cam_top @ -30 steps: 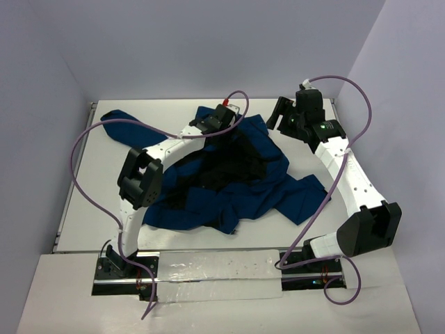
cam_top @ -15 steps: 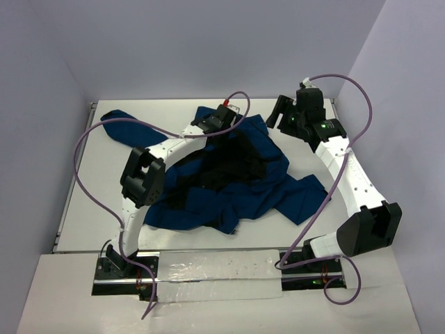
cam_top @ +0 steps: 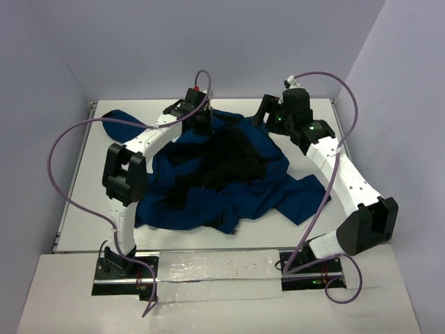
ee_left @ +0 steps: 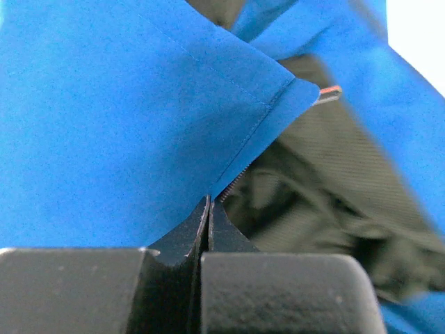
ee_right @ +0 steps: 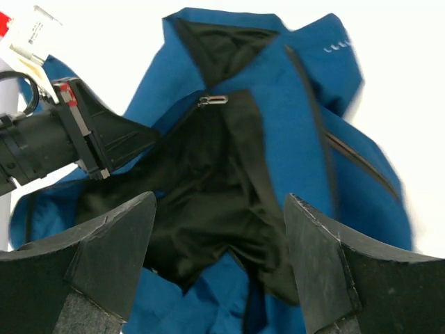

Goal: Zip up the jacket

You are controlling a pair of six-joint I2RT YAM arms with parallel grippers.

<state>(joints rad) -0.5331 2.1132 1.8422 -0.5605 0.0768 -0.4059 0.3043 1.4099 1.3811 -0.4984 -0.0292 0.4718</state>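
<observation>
Big, soft navy-blue jacket point(cam_top: 268, 195) with black lining, lying rumpled and unzipped in the middle of the white table point(cam_top: 83, 181). Black inside showing. Left pincer point(ee_left: 208, 209) shut tight on the blue front edge by the zipper teeth, at the far side. Right pincer point(ee_right: 220, 202) wide open, holding nothing, up over the far right part. Small silver zipper pull point(ee_right: 212, 99) just ahead of it.

I saw the flat white table point(cam_top: 87, 174) bearing a crumpled navy-blue fabric jacket point(cam_top: 271, 188), one sleeve stretched toward its far-left corner.
</observation>
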